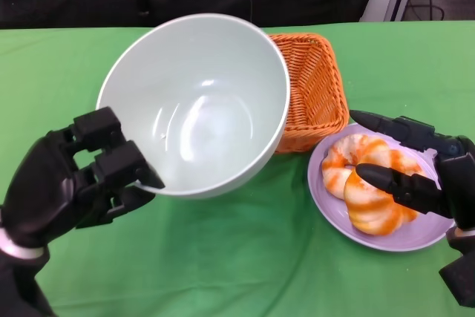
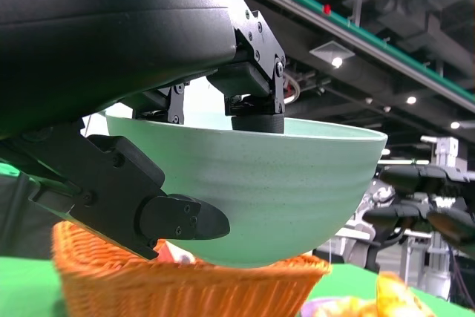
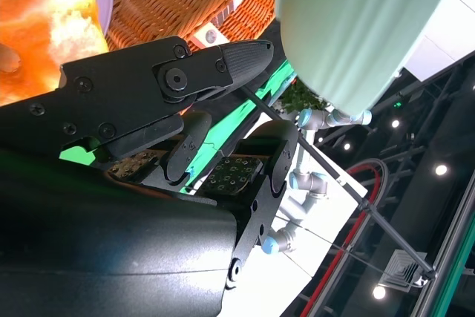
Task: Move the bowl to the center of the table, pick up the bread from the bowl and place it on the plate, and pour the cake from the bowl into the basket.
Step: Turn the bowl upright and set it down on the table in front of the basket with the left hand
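The left hand's (image 1: 70,180) fingers (image 1: 122,161) are gripping the rim of the bowl (image 1: 197,102), holding it roughly upright over the basket (image 1: 312,90) near the table's (image 1: 245,257) far edge. The right hand (image 1: 415,176) is hovering with fingers spread and empty over the bread (image 1: 364,180), which is lying on the plate (image 1: 415,235) toward the table's right edge.

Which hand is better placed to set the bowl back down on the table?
Left. The left hand already grips the rim of the pale green bowl, held over the orange wicker basket. The right hand hovers open over the twisted bread on the lilac plate.
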You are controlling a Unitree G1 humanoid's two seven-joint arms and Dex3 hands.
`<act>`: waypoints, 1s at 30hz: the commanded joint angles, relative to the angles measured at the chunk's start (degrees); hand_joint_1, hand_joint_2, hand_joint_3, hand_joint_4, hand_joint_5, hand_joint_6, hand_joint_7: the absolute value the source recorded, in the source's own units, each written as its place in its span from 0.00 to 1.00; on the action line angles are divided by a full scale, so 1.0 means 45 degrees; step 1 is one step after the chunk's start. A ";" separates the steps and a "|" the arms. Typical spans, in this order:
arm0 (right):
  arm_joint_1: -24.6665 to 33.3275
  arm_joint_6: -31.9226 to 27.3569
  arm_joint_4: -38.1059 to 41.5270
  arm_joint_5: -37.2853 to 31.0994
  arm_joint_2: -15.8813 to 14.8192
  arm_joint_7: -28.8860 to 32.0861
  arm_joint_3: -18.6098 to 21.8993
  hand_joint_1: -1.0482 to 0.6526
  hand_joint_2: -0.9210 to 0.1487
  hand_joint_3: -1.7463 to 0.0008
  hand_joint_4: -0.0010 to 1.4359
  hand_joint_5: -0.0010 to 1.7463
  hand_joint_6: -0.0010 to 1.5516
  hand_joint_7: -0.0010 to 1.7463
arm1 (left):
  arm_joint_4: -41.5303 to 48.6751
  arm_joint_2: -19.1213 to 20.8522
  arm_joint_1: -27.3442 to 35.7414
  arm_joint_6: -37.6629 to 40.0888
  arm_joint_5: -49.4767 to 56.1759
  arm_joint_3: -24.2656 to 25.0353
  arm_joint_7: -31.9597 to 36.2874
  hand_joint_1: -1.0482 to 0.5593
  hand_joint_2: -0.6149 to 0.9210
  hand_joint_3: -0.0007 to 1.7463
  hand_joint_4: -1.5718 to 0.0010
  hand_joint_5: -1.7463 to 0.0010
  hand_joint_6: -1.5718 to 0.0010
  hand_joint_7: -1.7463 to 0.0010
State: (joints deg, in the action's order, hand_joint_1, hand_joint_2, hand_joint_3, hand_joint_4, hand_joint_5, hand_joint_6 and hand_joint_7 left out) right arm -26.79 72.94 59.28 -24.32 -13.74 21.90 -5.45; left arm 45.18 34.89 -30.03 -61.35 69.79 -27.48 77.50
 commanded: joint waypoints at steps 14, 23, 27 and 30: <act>0.0061 -0.0039 -0.0233 0.0222 -0.0137 -0.0080 0.0248 0.30 0.00 0.95 0.66 0.14 0.49 0.00 | -0.0346 0.1264 0.0368 -0.0393 0.0572 -0.1602 0.1717 0.54 1.00 0.21 0.58 0.05 0.66 0.14; -0.0004 -0.0035 -0.0190 0.0195 -0.0154 -0.0064 0.0251 0.30 0.00 0.94 0.65 0.15 0.49 0.00 | -0.0664 0.1554 0.0449 0.0185 0.1419 -0.2605 0.2949 0.48 1.00 0.24 0.62 0.05 0.66 0.16; 0.0015 -0.0089 -0.0291 0.0222 -0.0149 -0.0092 0.0259 0.31 0.00 0.94 0.65 0.15 0.49 0.00 | -0.0945 0.1716 0.0646 0.0172 0.1503 -0.2849 0.3078 0.49 1.00 0.24 0.62 0.05 0.62 0.21; 0.0054 -0.0148 -0.0401 0.0226 -0.0161 -0.0136 0.0250 0.31 0.00 0.94 0.65 0.16 0.48 0.00 | -0.1148 0.1862 0.0860 0.0179 0.1532 -0.3007 0.2915 0.55 1.00 0.20 0.63 0.02 0.61 0.20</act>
State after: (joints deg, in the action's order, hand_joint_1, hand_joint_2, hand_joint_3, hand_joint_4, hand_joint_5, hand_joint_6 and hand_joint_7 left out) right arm -26.75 72.72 58.21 -23.86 -13.73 21.31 -5.29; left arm 40.79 41.40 -27.07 -60.62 76.62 -40.58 84.74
